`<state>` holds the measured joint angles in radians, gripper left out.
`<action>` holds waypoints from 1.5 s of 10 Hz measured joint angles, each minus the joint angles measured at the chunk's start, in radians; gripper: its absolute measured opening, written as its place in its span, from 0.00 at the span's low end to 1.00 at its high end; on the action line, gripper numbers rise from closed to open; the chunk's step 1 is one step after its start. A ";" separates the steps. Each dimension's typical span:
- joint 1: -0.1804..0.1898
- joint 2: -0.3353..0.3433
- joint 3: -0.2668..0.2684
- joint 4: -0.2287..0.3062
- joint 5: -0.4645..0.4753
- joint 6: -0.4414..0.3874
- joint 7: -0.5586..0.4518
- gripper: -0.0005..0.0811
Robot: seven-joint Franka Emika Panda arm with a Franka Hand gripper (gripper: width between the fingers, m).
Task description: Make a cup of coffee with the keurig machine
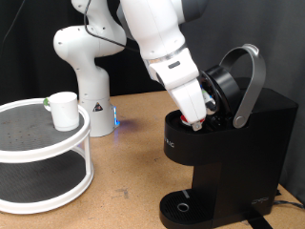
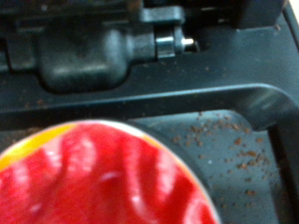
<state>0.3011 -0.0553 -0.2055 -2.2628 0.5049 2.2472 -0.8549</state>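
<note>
The black keurig machine stands at the exterior view's right with its grey lid handle raised and the pod chamber open. My gripper reaches down into the chamber mouth, shut on a small pod whose red top shows between the fingers. In the wrist view the pod's red foil top fills the lower part, close and blurred, in front of the machine's black inner parts and a metal needle tip. The white cup stands apart on a round stand at the exterior view's left.
The white two-tier round stand fills the exterior view's lower left. The arm's white base with a blue light stands behind it. The machine's round drip tray has nothing on it. Coffee grounds speckle the chamber's rim.
</note>
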 joint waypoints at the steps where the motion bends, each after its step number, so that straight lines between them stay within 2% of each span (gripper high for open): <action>1: -0.001 0.000 -0.001 0.001 0.012 0.001 -0.009 0.98; 4: -0.006 -0.017 -0.016 0.004 0.092 -0.023 -0.093 0.99; 6: -0.016 -0.055 -0.041 0.004 0.137 -0.051 -0.142 0.99; 10: -0.018 -0.078 -0.055 -0.002 0.170 -0.074 -0.175 0.99; 12: -0.022 -0.111 -0.087 0.010 0.209 -0.126 -0.221 0.99; 15: -0.034 -0.168 -0.126 0.052 0.218 -0.203 -0.228 0.99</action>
<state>0.2669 -0.2232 -0.3311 -2.2109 0.7233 2.0443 -1.0831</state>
